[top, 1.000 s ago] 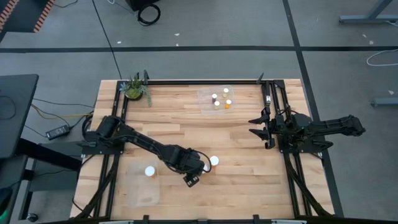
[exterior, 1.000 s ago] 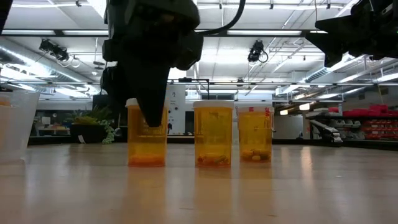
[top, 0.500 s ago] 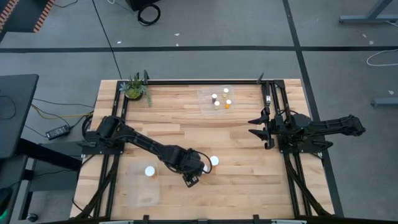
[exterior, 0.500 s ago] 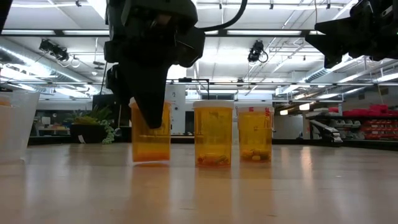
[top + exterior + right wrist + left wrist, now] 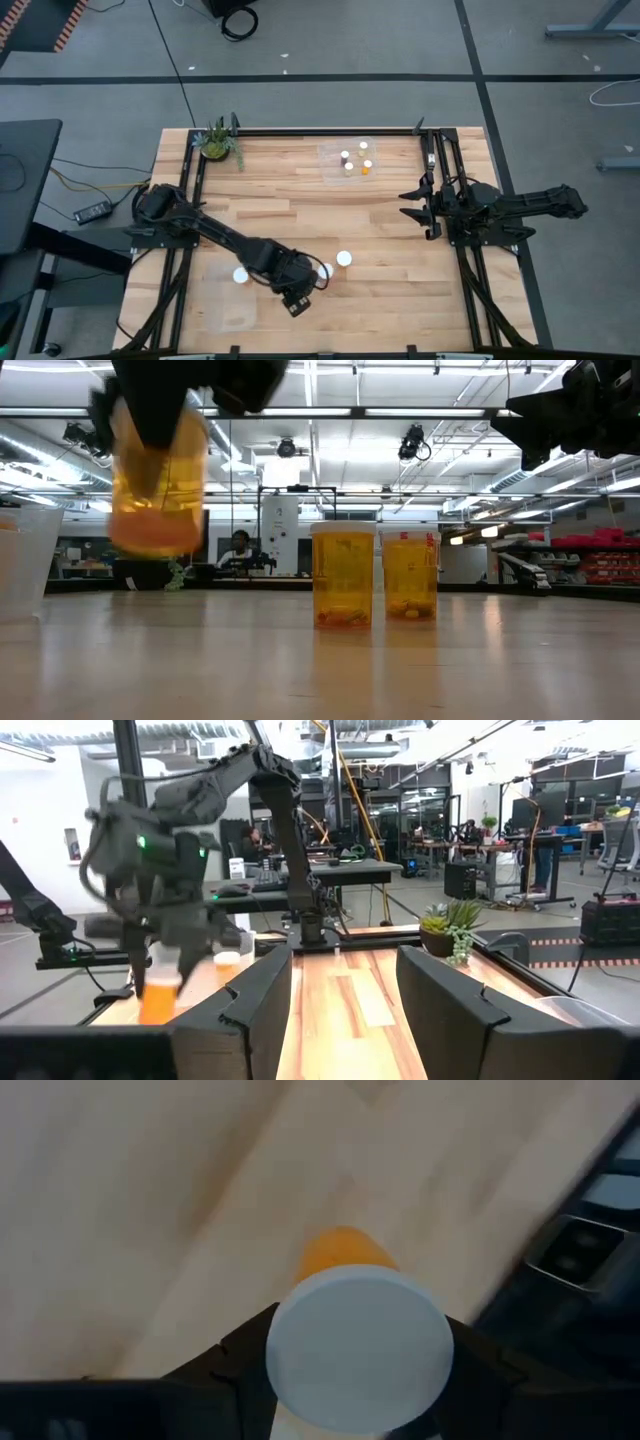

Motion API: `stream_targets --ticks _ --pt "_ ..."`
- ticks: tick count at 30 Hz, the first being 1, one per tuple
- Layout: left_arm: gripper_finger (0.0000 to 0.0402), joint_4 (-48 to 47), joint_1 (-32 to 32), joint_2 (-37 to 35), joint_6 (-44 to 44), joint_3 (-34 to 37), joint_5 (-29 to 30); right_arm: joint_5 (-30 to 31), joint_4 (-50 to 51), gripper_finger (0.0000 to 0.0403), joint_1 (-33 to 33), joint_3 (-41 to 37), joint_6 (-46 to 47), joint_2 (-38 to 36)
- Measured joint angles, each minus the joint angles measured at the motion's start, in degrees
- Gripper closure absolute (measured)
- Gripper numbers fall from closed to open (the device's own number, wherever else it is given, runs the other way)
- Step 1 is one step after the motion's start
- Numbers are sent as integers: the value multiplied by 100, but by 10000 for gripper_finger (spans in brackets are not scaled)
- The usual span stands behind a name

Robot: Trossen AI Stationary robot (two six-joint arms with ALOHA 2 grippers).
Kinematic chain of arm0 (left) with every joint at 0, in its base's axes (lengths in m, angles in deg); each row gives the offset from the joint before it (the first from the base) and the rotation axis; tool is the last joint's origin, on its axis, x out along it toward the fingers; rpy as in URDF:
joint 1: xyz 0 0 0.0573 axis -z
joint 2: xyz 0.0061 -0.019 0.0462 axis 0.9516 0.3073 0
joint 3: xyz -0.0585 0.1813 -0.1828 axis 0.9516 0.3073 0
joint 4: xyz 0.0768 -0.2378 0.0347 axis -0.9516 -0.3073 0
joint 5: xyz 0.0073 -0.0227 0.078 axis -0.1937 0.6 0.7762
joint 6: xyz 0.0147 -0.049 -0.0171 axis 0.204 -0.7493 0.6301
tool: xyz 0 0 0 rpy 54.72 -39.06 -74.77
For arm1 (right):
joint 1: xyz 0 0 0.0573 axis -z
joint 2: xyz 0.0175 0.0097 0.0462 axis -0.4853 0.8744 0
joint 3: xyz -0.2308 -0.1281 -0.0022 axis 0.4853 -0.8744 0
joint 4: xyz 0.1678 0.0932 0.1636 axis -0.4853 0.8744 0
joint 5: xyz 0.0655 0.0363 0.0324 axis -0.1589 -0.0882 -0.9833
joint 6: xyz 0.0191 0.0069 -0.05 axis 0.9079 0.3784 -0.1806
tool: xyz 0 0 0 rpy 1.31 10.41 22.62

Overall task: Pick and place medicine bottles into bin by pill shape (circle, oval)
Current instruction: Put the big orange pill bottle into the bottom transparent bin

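Note:
My left gripper (image 5: 296, 296) is near the table's front, shut on an orange medicine bottle with a white cap (image 5: 360, 1348). That bottle shows high in the low view (image 5: 155, 480). Two more orange bottles stand upright on their bases on the wood (image 5: 343, 575) (image 5: 410, 572); their white caps show from above (image 5: 322, 270) (image 5: 343, 259). A white-capped bottle (image 5: 240, 275) sits in a clear bin (image 5: 228, 305) at the near left. Several small bottles sit in a clear bin (image 5: 330, 152) at the far side. My right gripper (image 5: 413, 205) is open and empty at the right edge. My left gripper pinches the bottle's capped upper end (image 5: 285, 1342) between its two fingers (image 5: 235, 1370), one on each side of the cap. The fingers come from above, pointing down. The bottle hangs below them, about upright and lifted clear of the table (image 5: 150, 545).
A green potted plant (image 5: 217, 142) stands at the far left corner. Black frame rails run along the left (image 5: 190, 190) and right (image 5: 440, 170) sides of the table. Bare wood lies between the two bins.
My left gripper has risen and gone toward the table's left and near edges with the orange bottle. The bottle stood on the wood beside the other two and now hangs clear of the table. The other two bottles have stayed put.

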Motion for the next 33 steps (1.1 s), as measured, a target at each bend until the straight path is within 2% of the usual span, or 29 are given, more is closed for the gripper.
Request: stream_targets --ticks 4,11,18,20,27,33 --pt "196 -194 229 -330 -719 0 1 0 7 214 -1 0 0 0" --pt "175 -1235 814 -703 -2040 0 -14 0 13 214 -1 0 0 0" --pt "195 -1906 1386 -789 -3111 0 3 2 14 214 -1 0 0 0" --pt "195 -1899 1534 -733 -3346 7 -4 0 14 214 1 0 0 0" --pt "156 -1929 1964 -616 -3873 252 0 2 32 214 -1 0 0 4" --pt "178 -1531 2103 -616 -4144 563 209 2 42 214 -1 0 0 7"
